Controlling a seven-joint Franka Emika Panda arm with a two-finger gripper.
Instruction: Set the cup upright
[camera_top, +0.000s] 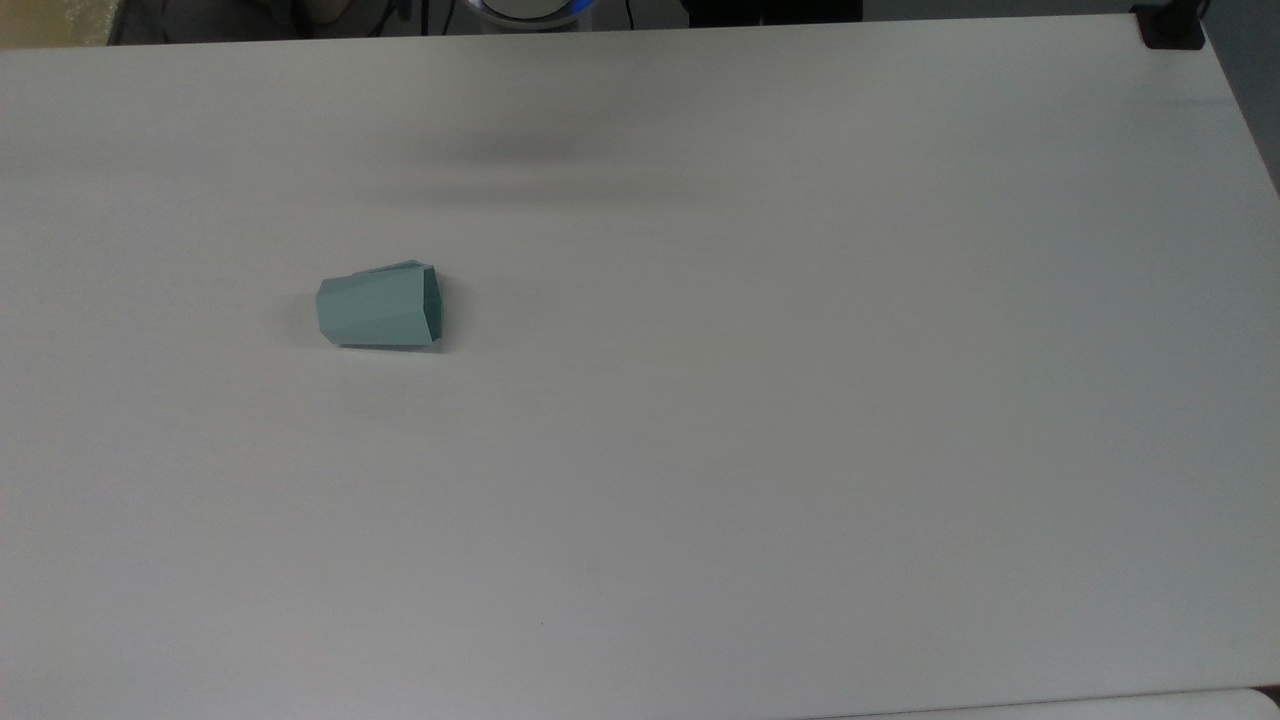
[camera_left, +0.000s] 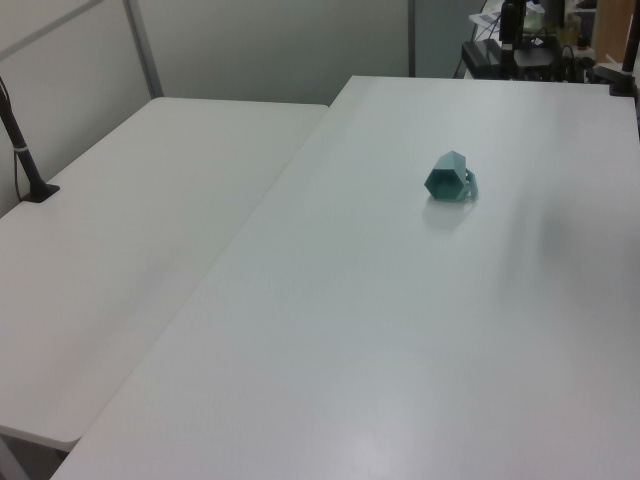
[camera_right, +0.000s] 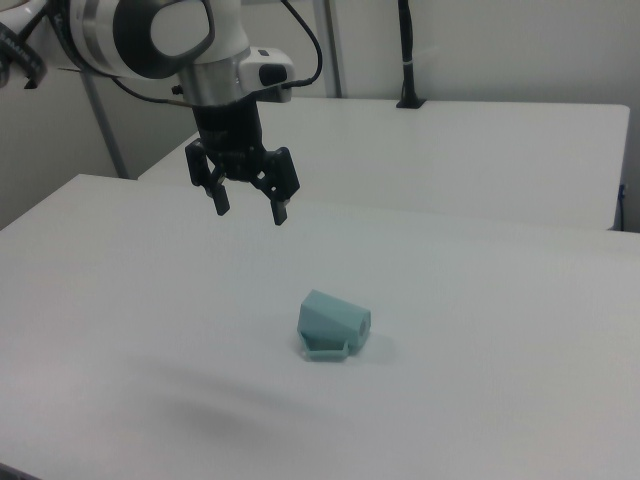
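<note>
We judge the main risk to be the cup (camera_right: 335, 326) rolling or skidding on its slick faceted sides if the pincer (camera_right: 249, 203) closes off-centre, since it lies on its side on the bare white table (camera_right: 520, 400) with nothing to brace it. The pincer hangs open and empty well above the table; in the right view the cup lies below it and toward the right view's right, apart from both fingers, handle resting on the table.

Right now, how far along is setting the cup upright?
Nothing is done yet: the teal faceted cup lies on its side on the white table. The open pincer hangs empty above and apart from it. Reaching down, gripping, turning it upright all remain.
</note>
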